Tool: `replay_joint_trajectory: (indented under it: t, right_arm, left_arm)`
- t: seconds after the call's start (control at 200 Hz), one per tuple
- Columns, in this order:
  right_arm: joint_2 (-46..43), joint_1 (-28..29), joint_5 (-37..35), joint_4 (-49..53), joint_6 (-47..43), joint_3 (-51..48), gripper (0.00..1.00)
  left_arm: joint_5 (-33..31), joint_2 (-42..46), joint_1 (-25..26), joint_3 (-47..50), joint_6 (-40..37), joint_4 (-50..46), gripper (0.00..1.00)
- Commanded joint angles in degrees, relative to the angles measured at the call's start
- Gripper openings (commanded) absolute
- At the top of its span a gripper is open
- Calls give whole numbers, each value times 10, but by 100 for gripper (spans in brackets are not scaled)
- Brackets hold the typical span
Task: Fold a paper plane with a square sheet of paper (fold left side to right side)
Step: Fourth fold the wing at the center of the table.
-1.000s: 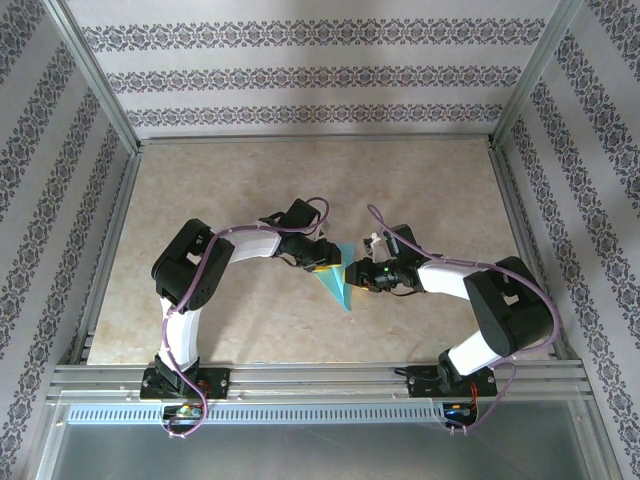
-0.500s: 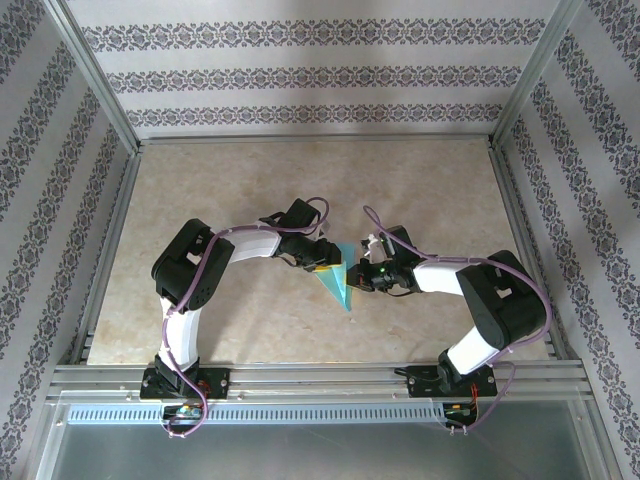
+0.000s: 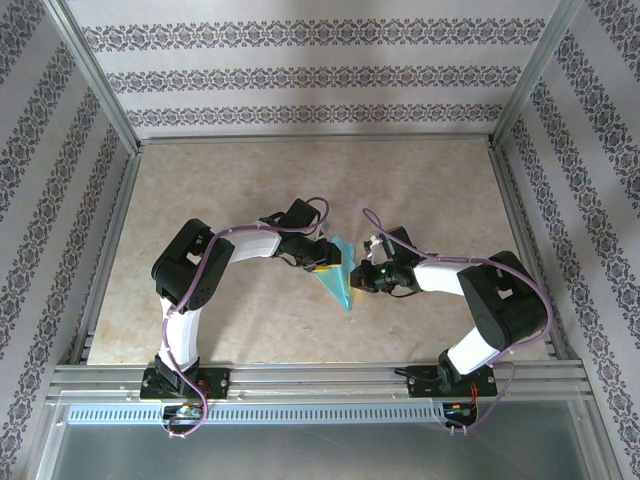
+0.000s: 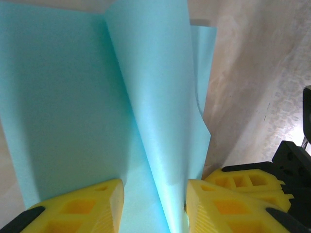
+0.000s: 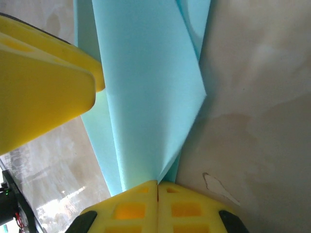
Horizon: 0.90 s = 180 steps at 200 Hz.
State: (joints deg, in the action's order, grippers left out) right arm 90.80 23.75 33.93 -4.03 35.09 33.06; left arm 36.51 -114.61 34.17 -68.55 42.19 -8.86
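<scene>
Top cam: sheet of paper (image 3: 343, 290) lies mid-table (image 3: 230, 200), approx centred btwn my 2 arms. It's already partly folded, a teal wedge w/ its point aimed at the near edge. Both tools meet over its upper half, the left gripper (image 3: 328, 262) from the left and the right gripper (image 3: 357, 278) from the right, nearly touching each other.

Left wrist cam: I see the left gripper (image 4: 154, 191) w/ its 2 yellow fingers (image 4: 77, 208) standing apart, so jaws are partly open and not clamping. The sheet of paper (image 4: 63, 97) spreads flat under them. 1 raised flap curls up off a lengthwise crease and runs down btwn the 2 fingers, close against the right-hand one. More yellow fingers (image 4: 243, 182) show just beside it at the right edge, prob. the other arm's.

Right wrist cam: the right gripper (image 5: 158, 187) is fully closed, fingers pressed together w/ just a seam line. The lifted flap of the sheet of paper (image 5: 146, 97) tapers straight into that seam, so I read it as nipped on the flap's tip. A big yellow finger (image 5: 43, 87) of the left arm sits at the frame's left, against the paper. Bare marbled tabletop (image 5: 252, 121) to the right.
</scene>
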Motion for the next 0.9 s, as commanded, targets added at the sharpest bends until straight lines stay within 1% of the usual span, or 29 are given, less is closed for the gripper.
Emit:
replay_joint_trajectory:
  t: [0.0, 0.245, 0.56, 0.735, 0.894]
  right_arm:
    - [-2, -3, -13, 16, -16, 13, 0]
    - [5, -1, -19, 25, -21, 18, 0]
    - [43, 15, -53, 48, -27, 28, 0]
    - [56, 18, -79, 88, -34, 36, 0]
    - [56, 22, -97, 114, -42, 39, 0]
  left_arm:
    - [-29, -14, 6, -2, -16, -31, 40]
    - [-29, -14, 6, -3, -16, -32, 40]
    - [-21, -8, 6, -7, -16, -28, 40]
    - [-21, 7, 6, -19, -24, -39, 46]
    - [-54, 43, -8, -39, -57, -85, 51]
